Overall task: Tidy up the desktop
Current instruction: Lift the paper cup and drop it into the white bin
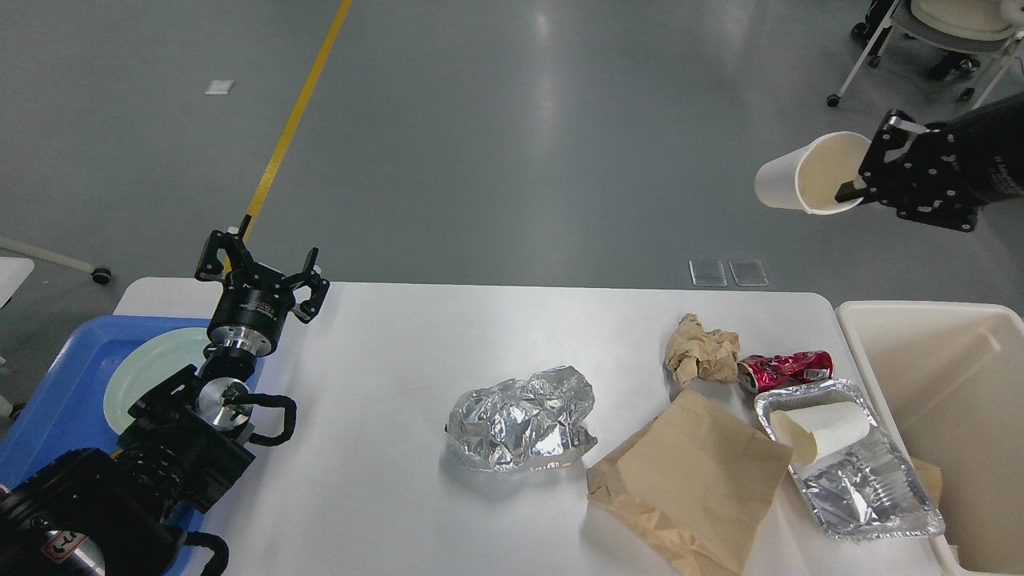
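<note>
Grey polished floor fills the upper half of the frame, with a yellow line [298, 120] running diagonally at upper left and a wheeled chair [944, 40] at the upper right corner. The desktop [384, 480], a white counter with rounded corners, occupies the lower half.

Lower left: a blue tray [56, 400] overlaps the counter's left edge and holds a pale green plate [152, 364], partly hidden by the left arm. The left hand [260, 268] sits above the counter's far left corner, fingers spread apart and holding nothing.

Centre: a crumpled foil sheet [520, 420] lies alone on the counter. To its right, a flattened brown paper bag [692, 480] touches the foil's lower right edge. Above the bag sit a crumpled brown paper ball [702, 356] and, just beside it, a crushed red can [788, 370]. A foil tray [868, 480] at lower right carries a paper cup on its side [824, 432].

Right edge: a beige bin [952, 384] stands against the counter's end.

Upper right: the right hand [860, 180] is raised well above the counter, clamped on the rim of a white paper cup [792, 184], one finger inside the mouth. The cup is tilted, mouth toward the hand.
</note>
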`<move>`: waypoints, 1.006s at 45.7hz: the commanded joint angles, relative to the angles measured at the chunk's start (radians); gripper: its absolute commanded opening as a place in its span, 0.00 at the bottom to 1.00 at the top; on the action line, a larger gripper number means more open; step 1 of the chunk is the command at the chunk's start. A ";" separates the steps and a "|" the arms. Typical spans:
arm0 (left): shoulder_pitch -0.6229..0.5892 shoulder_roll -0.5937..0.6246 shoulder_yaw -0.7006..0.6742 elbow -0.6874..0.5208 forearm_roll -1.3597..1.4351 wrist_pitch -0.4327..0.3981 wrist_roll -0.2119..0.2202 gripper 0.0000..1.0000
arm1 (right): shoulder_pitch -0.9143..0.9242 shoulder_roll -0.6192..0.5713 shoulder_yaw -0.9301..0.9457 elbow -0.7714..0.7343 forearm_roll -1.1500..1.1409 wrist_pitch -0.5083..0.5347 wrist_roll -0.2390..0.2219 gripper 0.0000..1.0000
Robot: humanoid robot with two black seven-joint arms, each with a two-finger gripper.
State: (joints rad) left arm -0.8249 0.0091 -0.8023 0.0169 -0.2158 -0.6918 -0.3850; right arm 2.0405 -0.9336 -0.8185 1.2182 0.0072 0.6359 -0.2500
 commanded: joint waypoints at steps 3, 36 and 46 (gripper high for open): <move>0.000 0.000 0.000 0.000 0.000 0.000 0.000 0.97 | -0.075 -0.082 -0.001 -0.037 -0.039 -0.012 0.000 0.00; 0.001 0.000 0.000 0.000 0.000 0.000 0.000 0.97 | -0.980 0.177 0.206 -0.643 -0.047 -0.453 0.005 0.95; 0.000 0.000 0.000 0.000 0.000 0.000 0.000 0.97 | -1.088 0.295 0.214 -0.784 -0.046 -0.467 0.003 1.00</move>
State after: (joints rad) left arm -0.8253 0.0091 -0.8023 0.0169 -0.2161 -0.6918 -0.3850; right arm 0.9929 -0.6813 -0.6096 0.4843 -0.0397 0.1709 -0.2467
